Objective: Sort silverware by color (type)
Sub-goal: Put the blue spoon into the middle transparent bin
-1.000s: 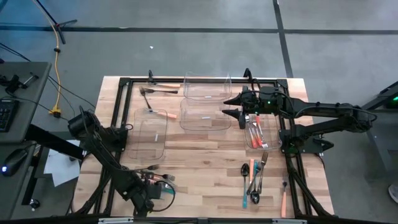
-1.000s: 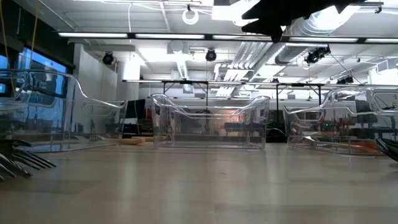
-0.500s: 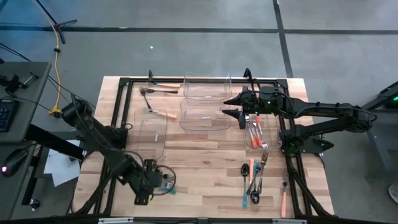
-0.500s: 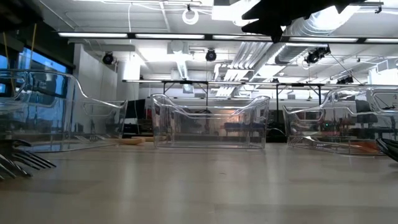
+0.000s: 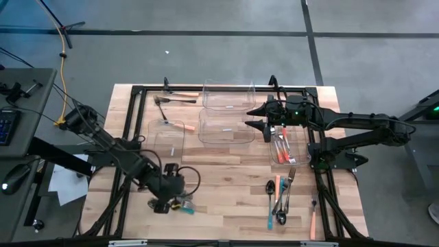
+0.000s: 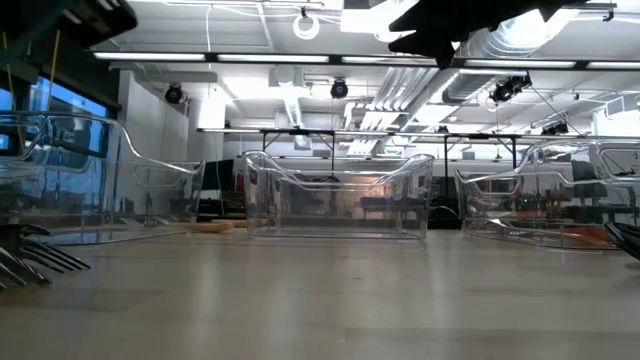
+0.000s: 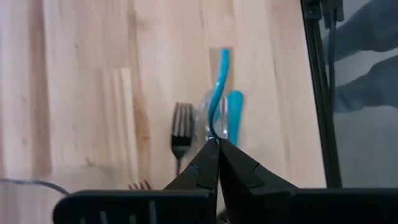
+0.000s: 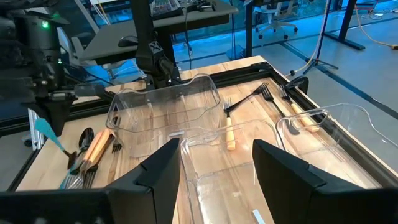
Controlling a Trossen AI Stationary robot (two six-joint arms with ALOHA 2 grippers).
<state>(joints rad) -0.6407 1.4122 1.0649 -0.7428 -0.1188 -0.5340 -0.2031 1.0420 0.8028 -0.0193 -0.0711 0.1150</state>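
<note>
Left gripper [image 5: 173, 194] near the front-left of the light wooden slatted table [image 5: 219, 171], fingers pinched tight on the thin end of a teal-blue plastic utensil [image 7: 217, 93], which hangs from the tips above the boards. Directly beneath it lie a second teal-blue handle [image 7: 234, 115] and a dark metal fork [image 7: 181, 127], side by side, with a few more pieces just beside them. Right gripper [image 5: 254, 116] hangs over the back middle, jaws part open, nothing between them, above the clear plastic bins [image 5: 226, 127]. Clear narrow bin [image 5: 287, 147] at right holds orange-handled cutlery [image 5: 281, 143]. Loose pile of mixed silverware [image 5: 281, 195] lies front right, well apart from both grippers.
</note>
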